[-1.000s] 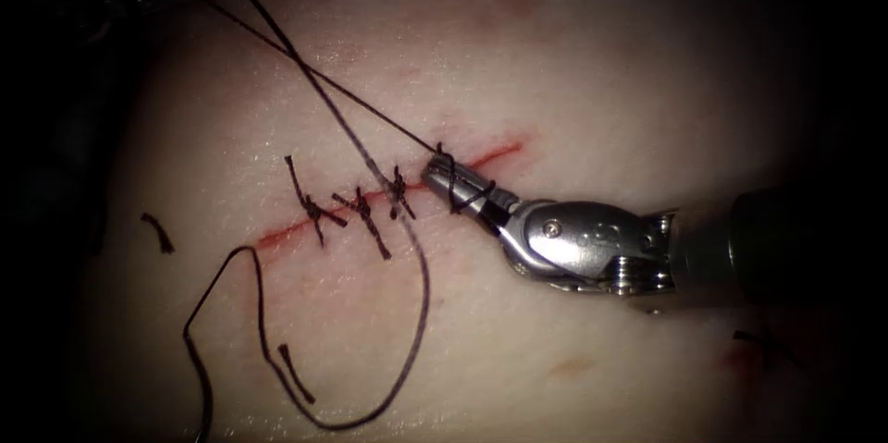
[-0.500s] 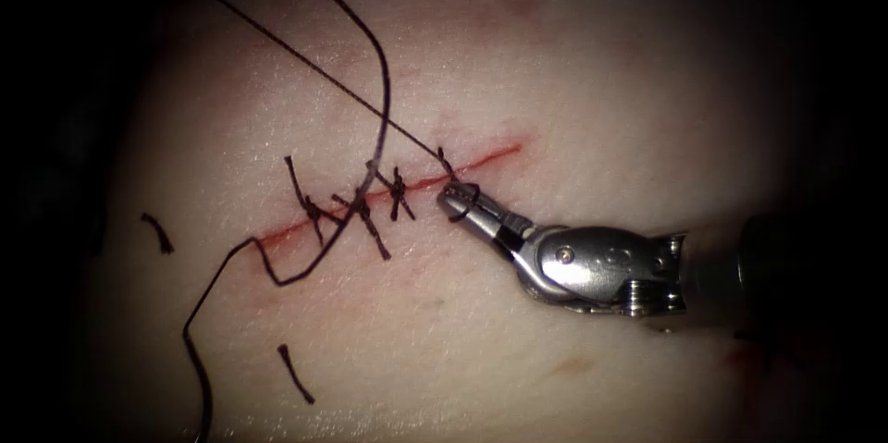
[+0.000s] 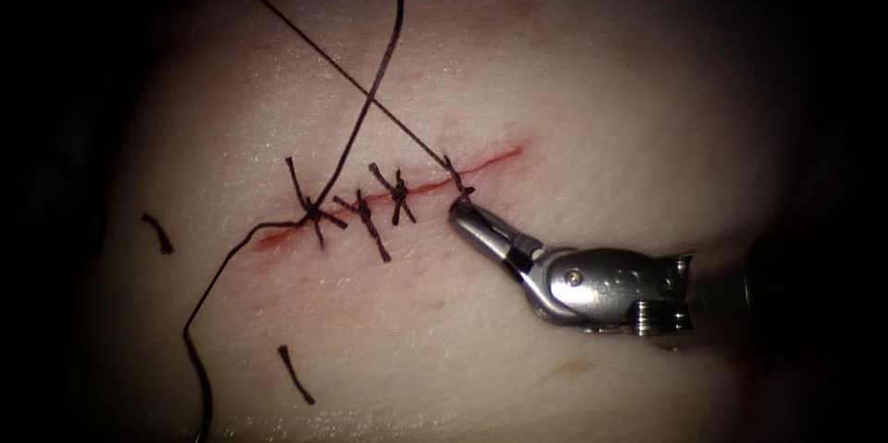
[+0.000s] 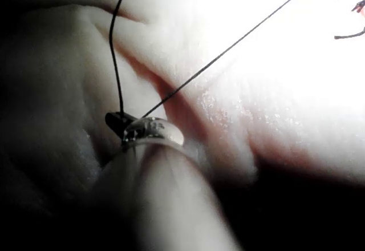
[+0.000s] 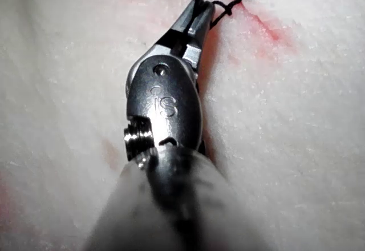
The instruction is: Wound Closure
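1. Far left, the left tool (image 4: pixel 121 126) has its jaws clamped on the thread (image 3: pixel 333 73) (two strands meet at its tip in the left wrist view).
2. One strand is taut. Its long axis runs from that tool down and right across the tissue (image 3: pixel 601 82) to the newest stitch (image 3: pixel 458 186) on the cut (image 3: pixel 499 154).
3. The slack strand drapes over only the leftmost of the three tied stitches (image 3: pixel 361 207) left of the newest one.
4. The right tool (image 3: pixel 460 212) touches the newest stitch from the lower right, jaws together on the thread there, so it's by far the nearer arm.
5. We can't tell where the needle is.
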Motion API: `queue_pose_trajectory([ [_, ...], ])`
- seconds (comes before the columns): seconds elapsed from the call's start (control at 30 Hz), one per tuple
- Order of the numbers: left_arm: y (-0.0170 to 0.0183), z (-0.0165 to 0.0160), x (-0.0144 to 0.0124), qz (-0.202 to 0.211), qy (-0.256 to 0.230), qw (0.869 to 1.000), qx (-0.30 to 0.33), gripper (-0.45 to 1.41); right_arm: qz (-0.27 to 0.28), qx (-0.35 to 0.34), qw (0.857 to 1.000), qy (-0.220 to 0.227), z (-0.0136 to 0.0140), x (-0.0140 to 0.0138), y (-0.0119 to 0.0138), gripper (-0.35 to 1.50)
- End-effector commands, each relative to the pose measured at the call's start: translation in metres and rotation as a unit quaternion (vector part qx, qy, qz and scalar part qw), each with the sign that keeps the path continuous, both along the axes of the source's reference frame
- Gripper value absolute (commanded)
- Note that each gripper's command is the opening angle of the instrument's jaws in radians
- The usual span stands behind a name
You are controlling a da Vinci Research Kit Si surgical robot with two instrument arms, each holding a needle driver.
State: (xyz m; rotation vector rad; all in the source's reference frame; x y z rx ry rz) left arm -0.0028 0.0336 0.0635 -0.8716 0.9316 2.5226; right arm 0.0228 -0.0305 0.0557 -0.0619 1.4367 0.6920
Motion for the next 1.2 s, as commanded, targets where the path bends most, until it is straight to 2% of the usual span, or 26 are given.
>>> queue_pose_trajectory([
  [0.03, 0.0006, 0.0004, -0.0004, 0.002, -0.001, 1.0, -0.002, -0.45, -0.003, 0.0, 1.0, 0.002, 0.0002, 0.0002, -0.0011, -0.35],
  [0.37, 0.0004, 0.0003, 0.0004, -0.011, -0.007, 1.0, 0.008, -0.45, -0.015, -0.011, 1.0, 0.009, 0.0004, -0.0006, -0.0033, -0.35],
  [0.57, 0.0001, 0.0001, 0.0021, -0.074, 0.006, 0.997, 0.018, -0.45, -0.023, -0.018, 1.0, 0.012, 0.001, -0.0004, -0.0043, -0.35],
  [0.73, 0.0, 0.0001, 0.0035, -0.09, 0.012, 0.996, 0.022, -0.45, -0.032, -0.019, 0.999, 0.023, 0.0001, 0.0007, -0.004, -0.35],
  [0.9, 0.001, 0.0006, 0.005, -0.102, 0.011, 0.994, 0.027, -0.45, -0.042, -0.022, 0.999, 0.027, -0.0004, 0.0012, -0.0051, -0.35],
  [1.2, 0.0018, 0.0011, 0.0059, -0.096, 0.005, 0.995, 0.026, -0.45, -0.032, -0.025, 0.999, -0.002, 0.0023, -0.0024, -0.0065, -0.35],
])
